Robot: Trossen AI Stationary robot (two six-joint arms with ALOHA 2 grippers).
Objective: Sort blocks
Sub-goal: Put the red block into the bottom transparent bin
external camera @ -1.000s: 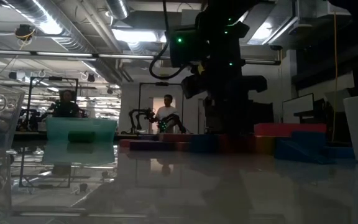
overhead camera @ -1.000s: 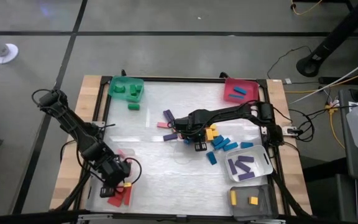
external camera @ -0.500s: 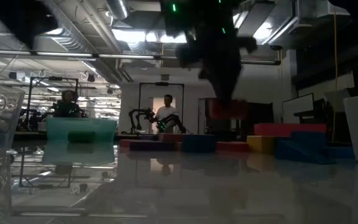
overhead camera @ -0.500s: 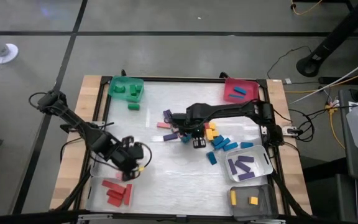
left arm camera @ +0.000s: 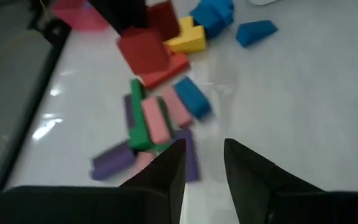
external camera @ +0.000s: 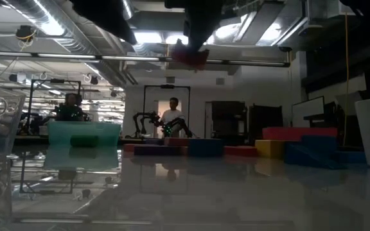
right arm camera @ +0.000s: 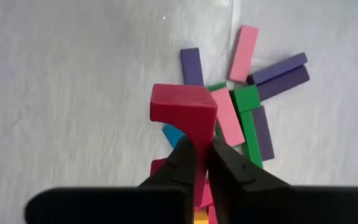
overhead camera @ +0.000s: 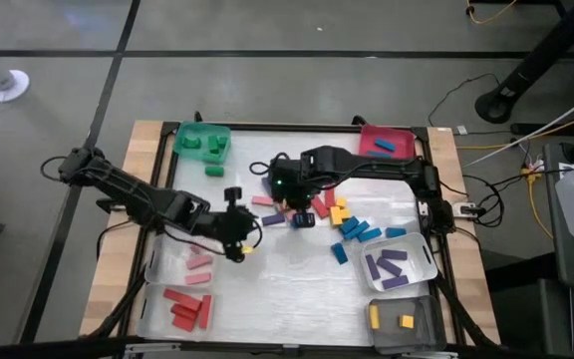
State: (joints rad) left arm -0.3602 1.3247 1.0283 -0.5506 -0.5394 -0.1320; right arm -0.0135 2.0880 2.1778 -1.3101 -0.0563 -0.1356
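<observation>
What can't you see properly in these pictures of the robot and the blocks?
- High view: the right hand and its red block are hidden under the dark arm.
- High view: whether the left hand holds anything; it is too small and dark.
- Low view: the arms are cut off by the top edge; only a red block shows there.
- Left wrist view: blocks under the pile are blurred and overlapped.

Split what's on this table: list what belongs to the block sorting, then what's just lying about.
Job: red block held by right gripper; mixed pile; left gripper, open, empty; green bin; red bin; clear bin; grey bin.

Lying about: floor cables.
</observation>
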